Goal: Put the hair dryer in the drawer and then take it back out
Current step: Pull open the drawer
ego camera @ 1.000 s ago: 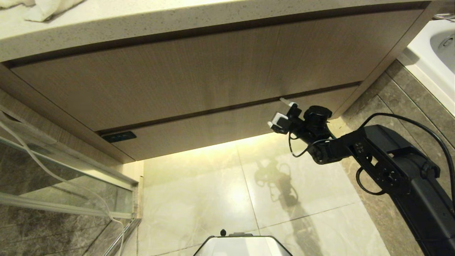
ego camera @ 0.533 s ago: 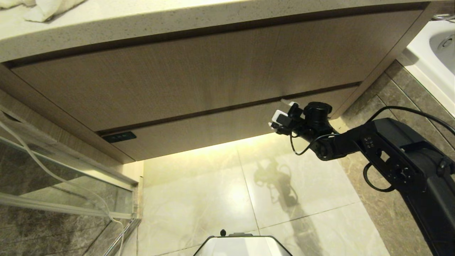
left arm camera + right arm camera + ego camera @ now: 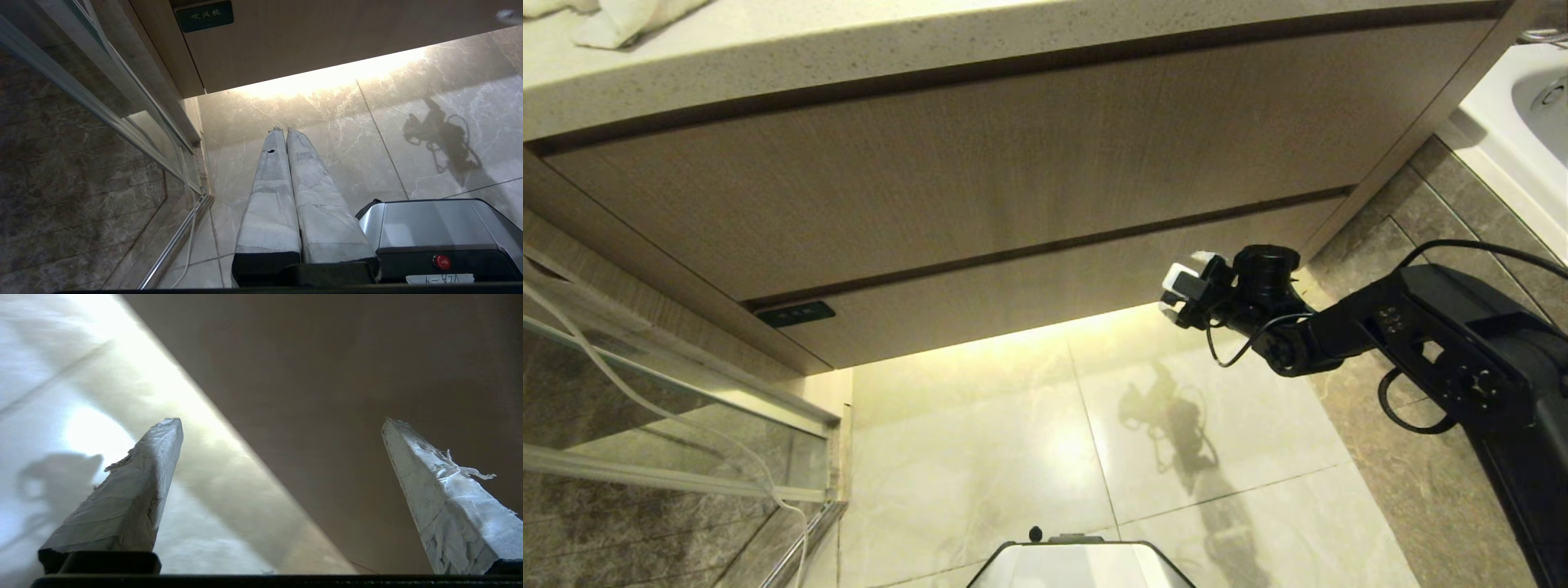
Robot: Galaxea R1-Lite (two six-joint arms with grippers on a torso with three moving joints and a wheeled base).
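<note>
The black right arm (image 3: 1421, 351) reaches in from the right edge of the head view, bent at the elbow, its wrist pointing toward the cabinet. The right hand (image 3: 1188, 282) hangs just in front of the right end of the wide, shallow, light-brown wood-grain drawer (image 3: 1029, 298), low down near the lit gap under the cabinet; whether it touches the drawer front cannot be told. Its two white-wrapped fingers (image 3: 122, 498) stand wide apart with nothing between them, and the right wrist view shows only the dim wood face and the bright pale marble floor (image 3: 1094, 457) beyond them.

The drawer is closed, flush under the taller wood-grain panel (image 3: 980, 171), with a small dark plate (image 3: 795, 314) at its left end. The hair dryer appears in no view.

The left hand (image 3: 282, 132) shows only in its own wrist view, pointing down at the floor near the grey front of the robot base (image 3: 429, 228), its white-wrapped fingers pressed together and empty.

On the speckled pale stone tabletop (image 3: 931, 41) a crumpled white cloth (image 3: 621, 20) is cut off by the top edge. A white basin-like fixture (image 3: 1527, 122) is cropped at the right
</note>
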